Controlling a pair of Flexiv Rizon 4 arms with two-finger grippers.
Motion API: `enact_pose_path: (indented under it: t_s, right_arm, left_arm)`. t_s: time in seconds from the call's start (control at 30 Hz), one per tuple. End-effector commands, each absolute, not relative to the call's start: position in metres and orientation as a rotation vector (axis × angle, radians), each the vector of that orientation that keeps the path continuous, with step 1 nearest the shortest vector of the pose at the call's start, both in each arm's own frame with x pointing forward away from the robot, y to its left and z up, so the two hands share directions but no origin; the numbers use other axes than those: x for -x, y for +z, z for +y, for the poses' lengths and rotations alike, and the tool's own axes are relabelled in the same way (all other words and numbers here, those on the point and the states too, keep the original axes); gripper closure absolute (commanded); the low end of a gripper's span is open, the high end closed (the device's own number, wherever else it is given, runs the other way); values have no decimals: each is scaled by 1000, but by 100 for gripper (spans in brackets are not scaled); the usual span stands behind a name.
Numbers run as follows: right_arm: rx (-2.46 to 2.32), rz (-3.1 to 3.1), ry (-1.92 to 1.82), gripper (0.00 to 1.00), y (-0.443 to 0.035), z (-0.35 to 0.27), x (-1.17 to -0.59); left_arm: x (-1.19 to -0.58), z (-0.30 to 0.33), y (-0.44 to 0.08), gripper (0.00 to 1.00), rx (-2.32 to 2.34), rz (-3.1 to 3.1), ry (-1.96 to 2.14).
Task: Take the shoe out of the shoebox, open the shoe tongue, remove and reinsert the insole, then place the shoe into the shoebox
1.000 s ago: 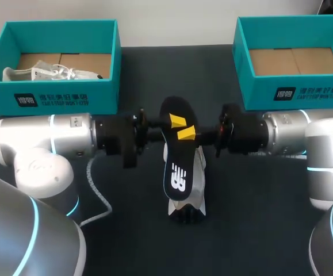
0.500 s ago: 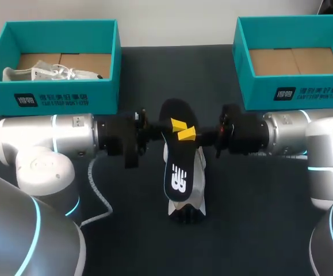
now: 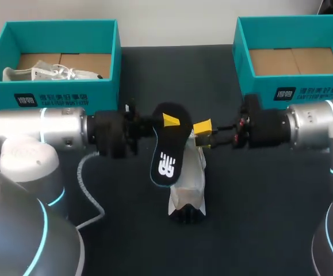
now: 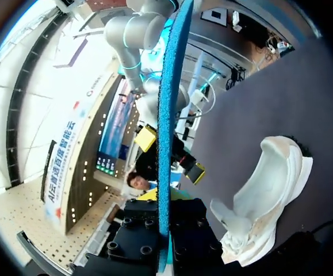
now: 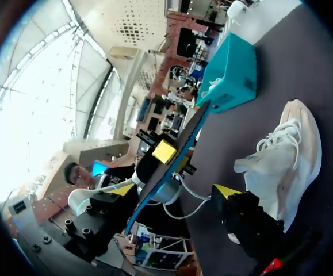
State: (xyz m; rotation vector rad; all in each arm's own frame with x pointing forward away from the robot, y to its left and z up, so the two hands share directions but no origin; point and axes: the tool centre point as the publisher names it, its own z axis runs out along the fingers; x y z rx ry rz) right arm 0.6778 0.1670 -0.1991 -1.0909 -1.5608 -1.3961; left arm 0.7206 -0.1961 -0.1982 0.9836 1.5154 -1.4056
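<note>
**Insole in one gripper only – slip and misalignment are the risks**

Nearest the table's (image 3: 258,224) near edge, at its middle, the pale shoe (image 3: 191,181) stands on its sole, untouched by either arm. Just beyond and above it the black insole (image 3: 167,150) is held in the air, tilted, its near end hanging toward the shoe. It is clamped at its far end by the left gripper (image 3: 170,121). The right gripper (image 3: 203,133) is seen just beside it with its fingers apart and nothing between them. At the far left corner a teal shoebox (image 3: 57,95) holds a white item (image 3: 39,73); at the far right corner a second shoebox (image 3: 304,92) shows only its cardboard floor.

Since the insole is pinched at one end alone, it may sag, twist or slide out. The free shoe may be pushed across the table when the insole is fed back in, and the insole may catch on the collar or tongue if it is poorly lined up.

Compared with a second ago – when both grippers met at the insole above the shoe – the right gripper has been drawn back, and the insole has been carried left and swung askew.
</note>
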Motion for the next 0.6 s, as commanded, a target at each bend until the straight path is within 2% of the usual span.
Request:
enact_pose_path:
  t_s: [0.03,0.27,0.6]
  right_arm:
    - [1041,-1804,-1389,0,-180,159,-676]
    - [917,-1997,-1516,0,-172,160,-679]
    - [904,-2012,-1540,0,-172,160,-679]
  left_arm:
    - [-715,-183,-192,100,-956,1565,-1476]
    - [-703,-178,-187,100,-861,1662,-1648]
    - [-703,-178,-183,100,-817,1675,-1676]
